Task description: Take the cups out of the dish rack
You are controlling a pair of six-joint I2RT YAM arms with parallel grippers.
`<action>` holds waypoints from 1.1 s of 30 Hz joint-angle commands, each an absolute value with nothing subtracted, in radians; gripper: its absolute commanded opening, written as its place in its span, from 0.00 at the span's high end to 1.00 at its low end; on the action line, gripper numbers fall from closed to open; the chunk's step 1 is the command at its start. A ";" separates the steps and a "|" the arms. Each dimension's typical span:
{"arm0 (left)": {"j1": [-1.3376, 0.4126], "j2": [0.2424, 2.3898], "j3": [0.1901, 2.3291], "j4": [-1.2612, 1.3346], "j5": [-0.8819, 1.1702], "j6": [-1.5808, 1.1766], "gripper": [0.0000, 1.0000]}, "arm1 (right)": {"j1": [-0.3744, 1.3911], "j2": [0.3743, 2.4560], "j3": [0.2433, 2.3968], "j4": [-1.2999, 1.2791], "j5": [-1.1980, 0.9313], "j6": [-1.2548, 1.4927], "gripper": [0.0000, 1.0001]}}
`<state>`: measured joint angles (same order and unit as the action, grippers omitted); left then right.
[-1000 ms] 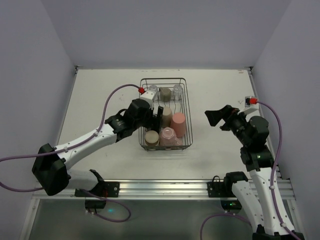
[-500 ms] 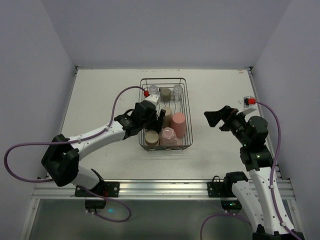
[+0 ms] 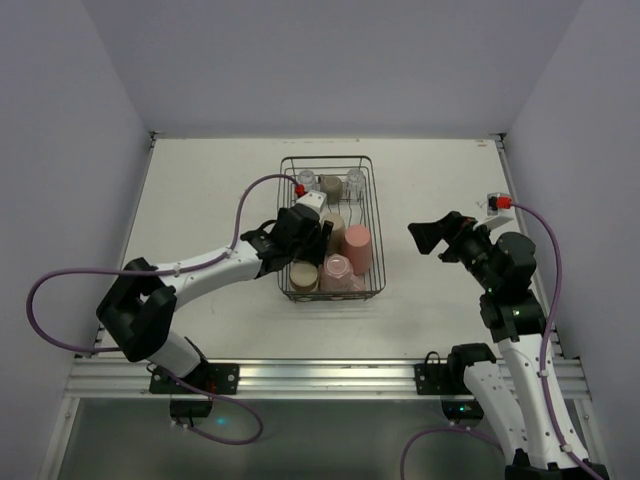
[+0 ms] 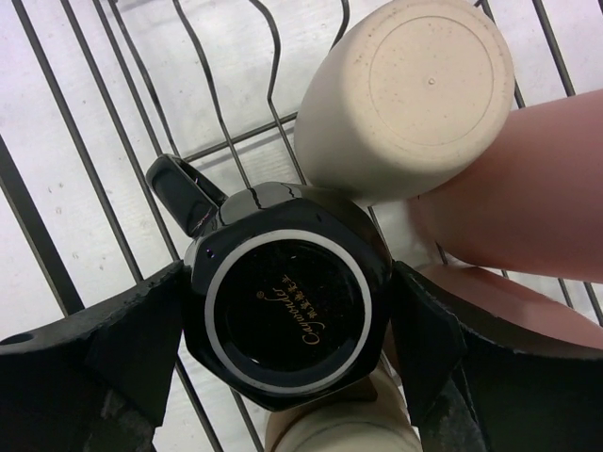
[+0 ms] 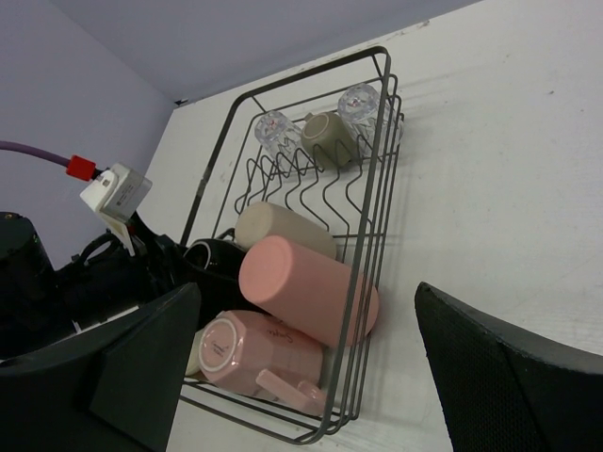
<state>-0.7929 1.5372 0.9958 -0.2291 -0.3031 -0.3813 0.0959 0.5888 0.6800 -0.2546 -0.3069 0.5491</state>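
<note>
Left gripper (image 4: 287, 328) is down inside the dish rack (image 3: 327, 158), fingers pressed against both sides of the upside-down black mug (image 4: 287, 306). That mug sits right beside a beige cup (image 4: 405, 94) and a pink tumbler (image 4: 513, 193). Right gripper (image 3: 432, 238) hangs off to the rack's right, jaws wide apart, holding nothing.
</note>
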 commanded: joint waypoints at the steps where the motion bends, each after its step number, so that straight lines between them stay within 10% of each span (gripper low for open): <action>1: -0.804 1.534 1.000 -0.193 -0.365 -0.377 0.39 | 0.092 0.581 0.684 -0.232 -0.336 0.545 0.03; 4: -0.805 1.497 1.005 -0.190 -0.379 -0.380 0.61 | 0.094 0.580 0.689 -0.227 -0.340 0.549 0.03; 13: -0.805 1.353 1.057 -0.209 -0.377 -0.367 0.83 | 0.095 0.584 0.709 -0.195 -0.380 0.581 0.03; 33: -0.804 1.023 1.045 0.109 -0.062 -0.583 0.94 | 0.327 0.678 0.612 0.382 -0.551 0.883 0.10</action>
<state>-0.8001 1.0683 1.0466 -0.1757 -0.1905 -0.4786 0.2955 0.6422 0.6250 0.1894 -0.4988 0.7963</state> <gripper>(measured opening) 0.822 0.908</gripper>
